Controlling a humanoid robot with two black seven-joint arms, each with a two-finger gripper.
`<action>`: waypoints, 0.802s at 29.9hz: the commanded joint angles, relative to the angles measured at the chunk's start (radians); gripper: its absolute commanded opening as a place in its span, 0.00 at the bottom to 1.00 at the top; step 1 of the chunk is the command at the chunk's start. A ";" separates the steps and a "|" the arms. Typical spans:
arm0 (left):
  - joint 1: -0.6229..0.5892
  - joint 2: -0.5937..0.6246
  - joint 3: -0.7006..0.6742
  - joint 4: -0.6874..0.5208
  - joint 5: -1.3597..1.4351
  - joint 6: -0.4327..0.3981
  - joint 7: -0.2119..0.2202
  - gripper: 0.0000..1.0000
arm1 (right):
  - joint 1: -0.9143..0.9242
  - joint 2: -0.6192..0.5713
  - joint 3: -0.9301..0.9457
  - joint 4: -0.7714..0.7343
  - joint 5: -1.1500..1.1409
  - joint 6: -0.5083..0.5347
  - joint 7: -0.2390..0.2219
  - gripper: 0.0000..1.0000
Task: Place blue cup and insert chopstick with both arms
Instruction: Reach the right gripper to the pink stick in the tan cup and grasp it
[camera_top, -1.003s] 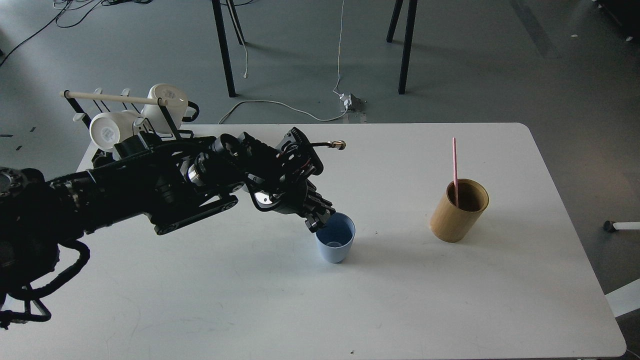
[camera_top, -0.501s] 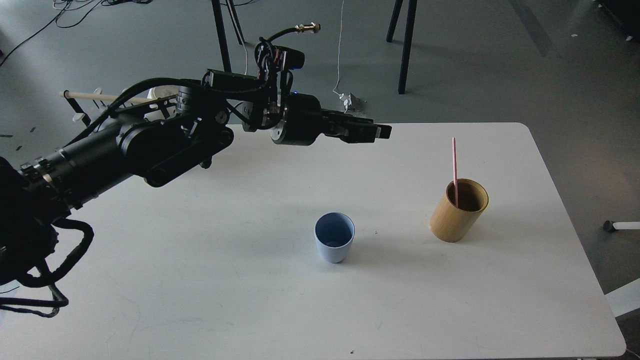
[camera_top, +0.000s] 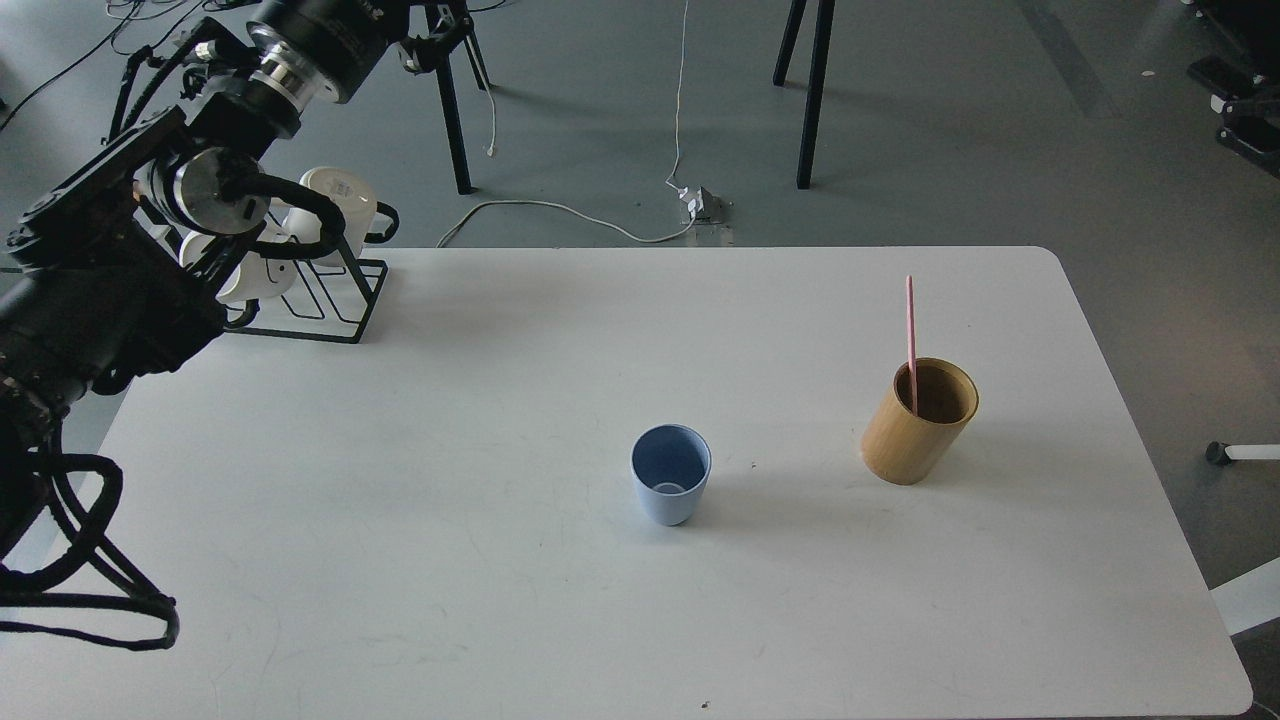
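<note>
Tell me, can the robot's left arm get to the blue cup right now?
Probably yes. The blue cup stands alone on bare table, nothing between it and the left arm, though that arm is raised far back and its gripper is out of view.

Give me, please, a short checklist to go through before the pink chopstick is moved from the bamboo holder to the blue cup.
1. Blue cup upright on the table, mouth open: ok.
2. Cup empty, room for the stick: ok.
3. Chopstick standing in the bamboo holder, top end sticking out and free to grasp: ok.
4. Table between cup and holder free of obstacles: ok.
5. Left arm drawn away from the cup, up at the left edge: ok; state of its pincer: cannot tell, it is out of view.
6. Right arm ready near the holder: not yet, it is raised away from it, just in view at the top right.
</note>
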 joint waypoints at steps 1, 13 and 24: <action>0.057 0.024 -0.070 0.050 -0.088 0.000 0.001 1.00 | -0.010 -0.024 -0.040 0.110 -0.182 -0.059 -0.001 0.99; 0.117 0.024 -0.130 0.152 -0.098 0.000 -0.003 1.00 | -0.041 -0.012 -0.341 0.210 -0.796 -0.344 0.025 0.97; 0.120 0.014 -0.130 0.152 -0.099 0.000 -0.018 1.00 | -0.026 0.135 -0.459 0.139 -1.120 -0.372 0.022 0.72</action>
